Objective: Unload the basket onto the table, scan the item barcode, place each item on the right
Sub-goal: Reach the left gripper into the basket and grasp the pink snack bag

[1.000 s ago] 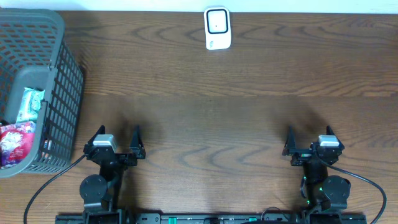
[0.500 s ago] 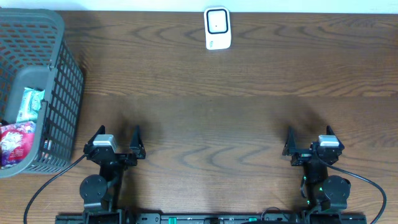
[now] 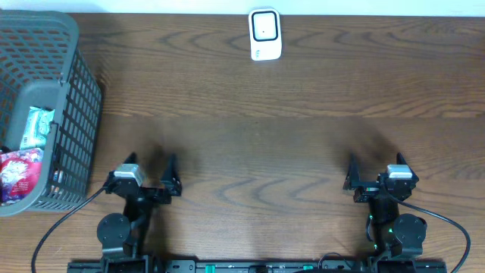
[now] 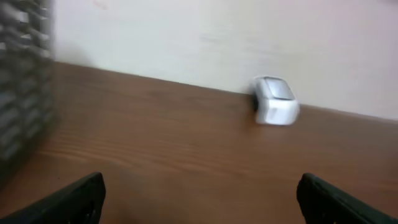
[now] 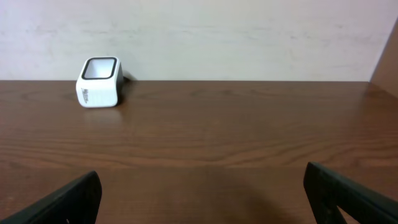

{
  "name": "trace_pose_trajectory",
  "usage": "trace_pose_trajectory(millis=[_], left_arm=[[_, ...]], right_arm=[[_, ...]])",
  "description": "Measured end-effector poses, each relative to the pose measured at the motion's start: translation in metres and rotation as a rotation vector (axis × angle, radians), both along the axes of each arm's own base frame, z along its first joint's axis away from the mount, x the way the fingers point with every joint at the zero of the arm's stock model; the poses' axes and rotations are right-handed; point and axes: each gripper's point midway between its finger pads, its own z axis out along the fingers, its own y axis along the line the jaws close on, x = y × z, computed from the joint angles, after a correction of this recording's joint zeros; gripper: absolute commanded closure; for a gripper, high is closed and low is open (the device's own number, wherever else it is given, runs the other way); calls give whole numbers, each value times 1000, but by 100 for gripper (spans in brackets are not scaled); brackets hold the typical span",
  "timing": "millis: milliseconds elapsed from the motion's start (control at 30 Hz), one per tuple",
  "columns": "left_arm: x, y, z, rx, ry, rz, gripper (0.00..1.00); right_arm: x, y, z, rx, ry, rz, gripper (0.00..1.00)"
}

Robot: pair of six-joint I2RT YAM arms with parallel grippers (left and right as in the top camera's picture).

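The left end effector (image 3: 150,163) has just been nudged, so a reach seems started. The snack packs (image 3: 36,129) are kept in the basket (image 3: 79,106) at the left. Both it and the right end effector (image 3: 376,163) are spread wide, empty.

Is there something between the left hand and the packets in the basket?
Yes. The basket's mesh wall stands between the open left hand and the packets; a straight path is blocked, so reaching in from above looks necessary.
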Motion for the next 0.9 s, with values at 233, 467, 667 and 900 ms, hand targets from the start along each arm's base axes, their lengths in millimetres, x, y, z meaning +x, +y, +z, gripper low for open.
trace_pose_trajectory(millis=[233,467,667,900], left_arm=[[-23,-57,16,-435,111,-333,2],[-73,-73,148,-399,-382,-575,3],[-70,-58,223,-345,-431,-442,2],[10,1,275,-142,-82,3,3]], right_arm=[[0,0,0,0,0,0,1],[0,0,0,0,0,0,1],[0,0,0,0,-2,0,1],[0,0,-1,0,1,0,1]])
